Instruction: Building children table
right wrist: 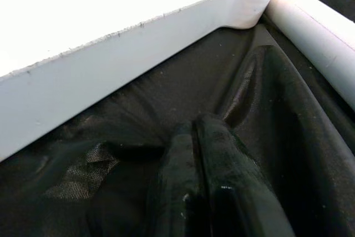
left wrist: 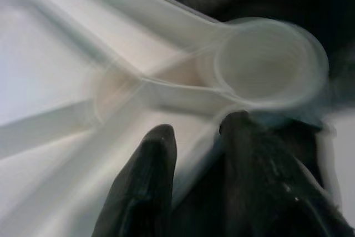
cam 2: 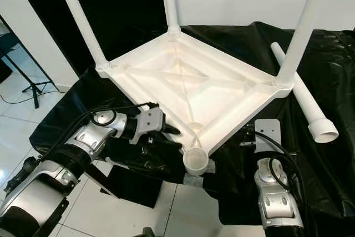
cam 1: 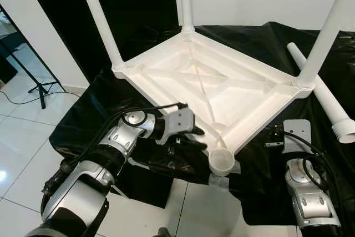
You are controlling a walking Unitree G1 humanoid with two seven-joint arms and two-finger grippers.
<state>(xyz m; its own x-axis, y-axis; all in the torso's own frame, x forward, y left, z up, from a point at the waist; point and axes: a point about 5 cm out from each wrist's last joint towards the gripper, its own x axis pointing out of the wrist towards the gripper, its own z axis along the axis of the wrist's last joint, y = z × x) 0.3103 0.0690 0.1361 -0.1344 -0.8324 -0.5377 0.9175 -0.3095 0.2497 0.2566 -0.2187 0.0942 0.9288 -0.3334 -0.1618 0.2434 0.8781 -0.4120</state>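
A white plastic children's table (cam 1: 166,65) lies upside down on a black cloth (cam 1: 83,115). Three white legs (cam 1: 100,15) stand up from its far left, far and right corners. The near corner socket (cam 1: 222,162) is hollow. A loose leg (cam 1: 321,92) lies on the cloth to the right. My left gripper (cam 1: 195,137) sits at the table's near-left rim beside that socket. Its fingers (left wrist: 150,159) straddle the rim, one inside and one outside. My right gripper (right wrist: 194,129) is shut with nothing in it, low over the cloth beside the table's near-right edge (right wrist: 111,59).
White tiled floor (cam 1: 22,154) lies at the left and in front, with a black tripod stand (cam 1: 39,87) on it. The cloth hangs over the platform's front edge, and a dark box (cam 1: 144,184) sits beneath it. A white wall stands behind.
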